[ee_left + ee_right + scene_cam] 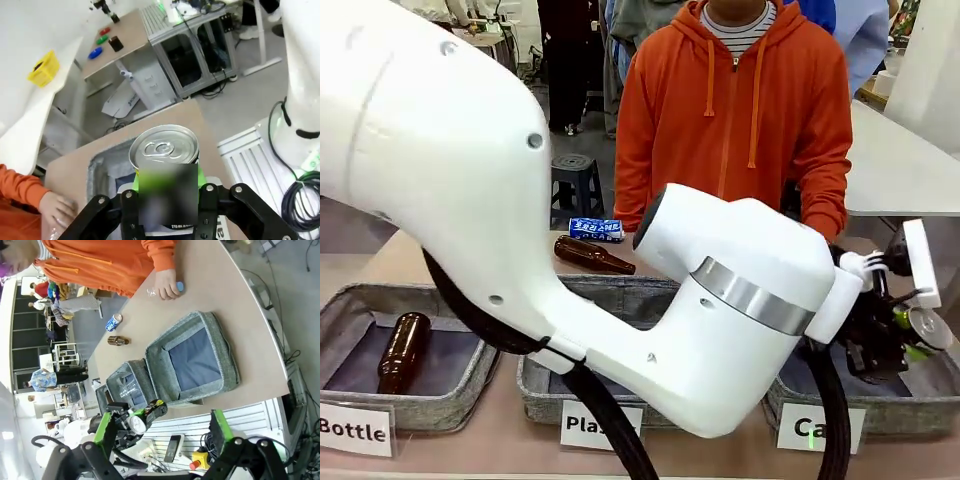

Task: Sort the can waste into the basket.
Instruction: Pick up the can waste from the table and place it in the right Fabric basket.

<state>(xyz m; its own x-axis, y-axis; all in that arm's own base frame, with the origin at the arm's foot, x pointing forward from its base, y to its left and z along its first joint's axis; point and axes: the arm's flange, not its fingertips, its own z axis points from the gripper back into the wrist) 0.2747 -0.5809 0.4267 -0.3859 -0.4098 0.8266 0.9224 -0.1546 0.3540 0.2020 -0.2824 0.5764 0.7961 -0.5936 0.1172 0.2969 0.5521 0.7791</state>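
Note:
My left gripper [892, 338] reaches across to the right and is shut on a dark can [927, 328] with a silver end. The can hangs above the grey basket [910, 415] with the "Can" card. In the left wrist view the can [164, 149] stands upright between the green pads, with the basket [95, 167] below it. A blue can [595, 229] lies on the table's far side, in front of the person. My right gripper [161, 430] is open and holds nothing, high above the table's end. From there the basket [227, 355] and the blue can [113, 322] show.
A brown bottle [594, 256] lies on the table near the blue can. Another brown bottle [400, 350] lies in the "Bottle" basket [450, 395] at left. The "Plastic" basket [620, 295] sits in the middle. A person's hand [57, 207] rests on the table beside the Can basket.

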